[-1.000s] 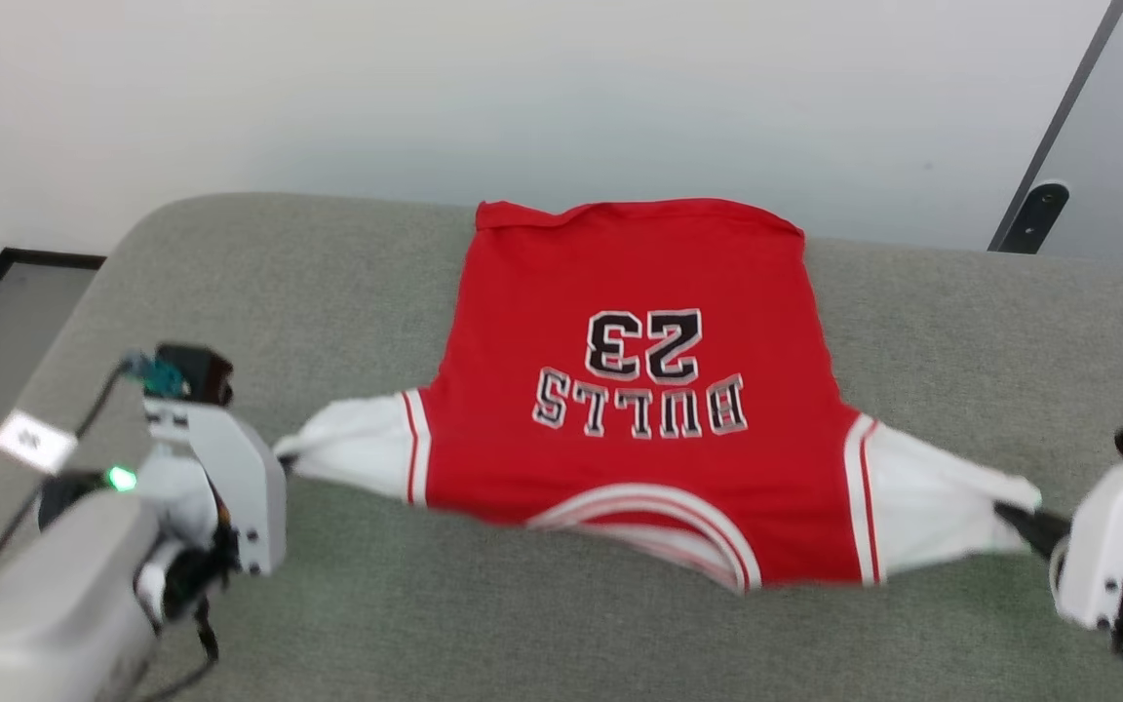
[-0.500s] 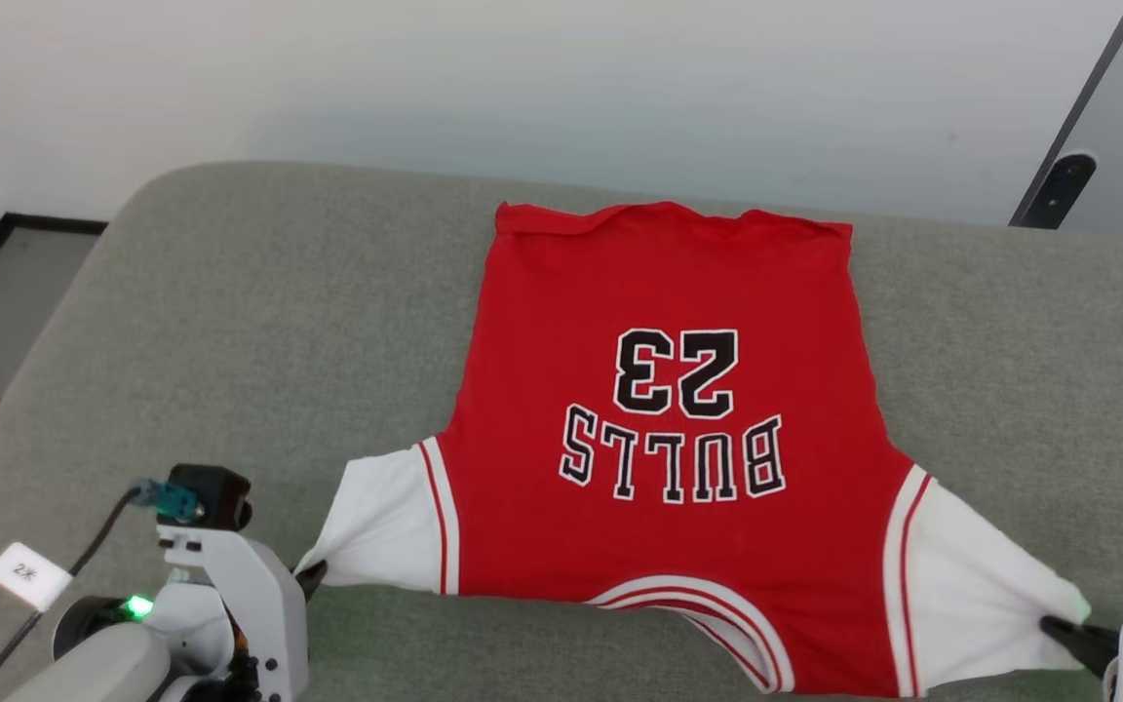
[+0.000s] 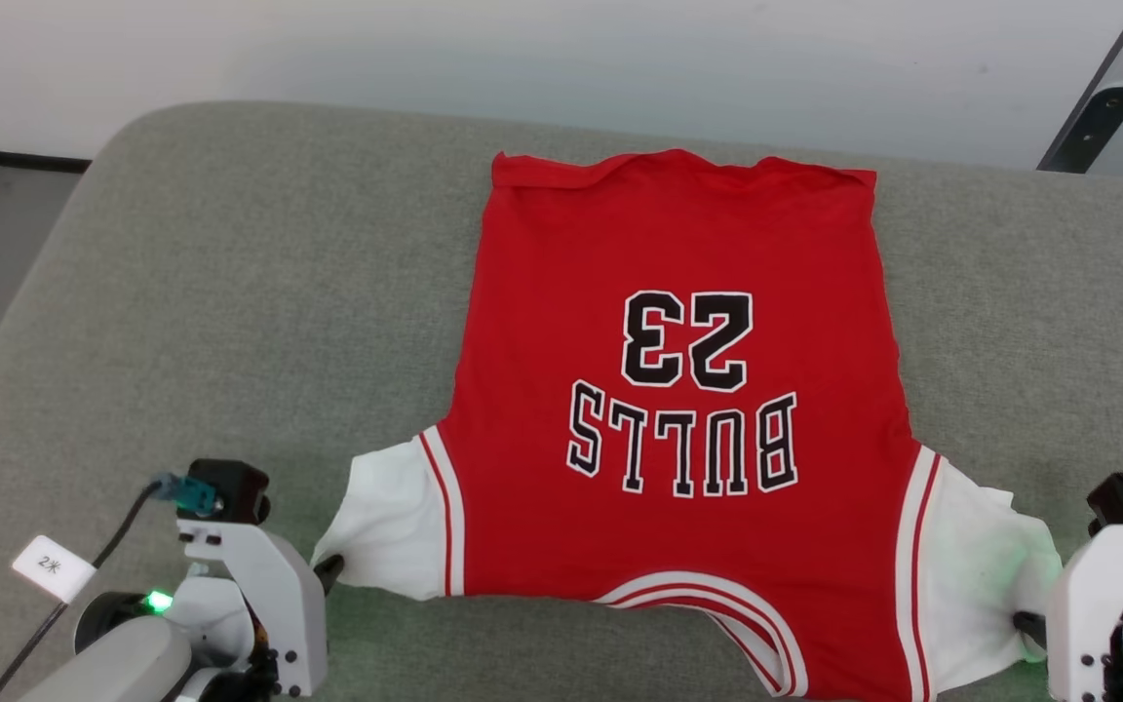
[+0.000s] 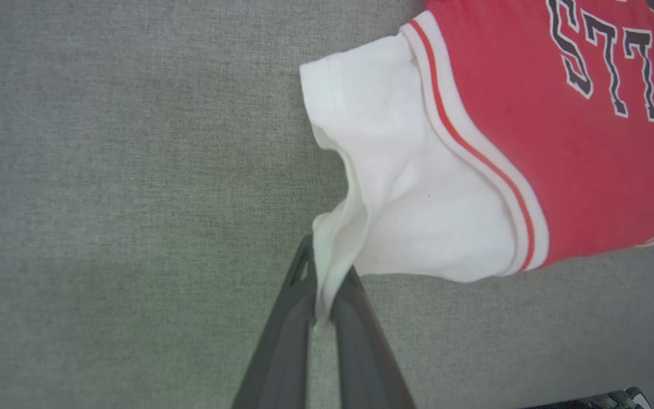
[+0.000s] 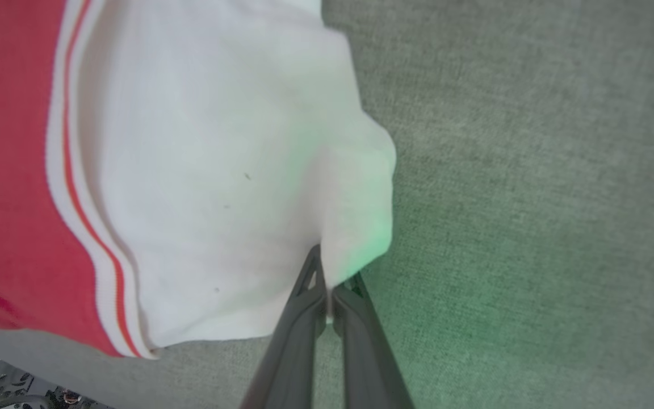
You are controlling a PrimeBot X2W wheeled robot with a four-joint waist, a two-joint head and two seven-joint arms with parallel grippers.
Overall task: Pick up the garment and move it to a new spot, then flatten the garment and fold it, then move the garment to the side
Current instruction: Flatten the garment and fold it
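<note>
On the grey padded surface (image 3: 230, 292), the garment (image 3: 669, 224) lies spread flat, print up, hem far, collar near the robot. Grips: left pincer (image 4: 327, 272) clenched on the edge of the left white sleeve (image 3: 391, 526); right pincer (image 5: 331, 278) clenched on the right white sleeve (image 3: 976, 565) edge. Both sleeves bunch slightly at the grips. Green glow on the right sleeve tip.

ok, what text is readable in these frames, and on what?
"BULLS": chest of the red jersey, upside down in the head view.
"23": same jersey, just past that lettering, toward the hem.
White tag, lower left of the head view: "2米".
</note>
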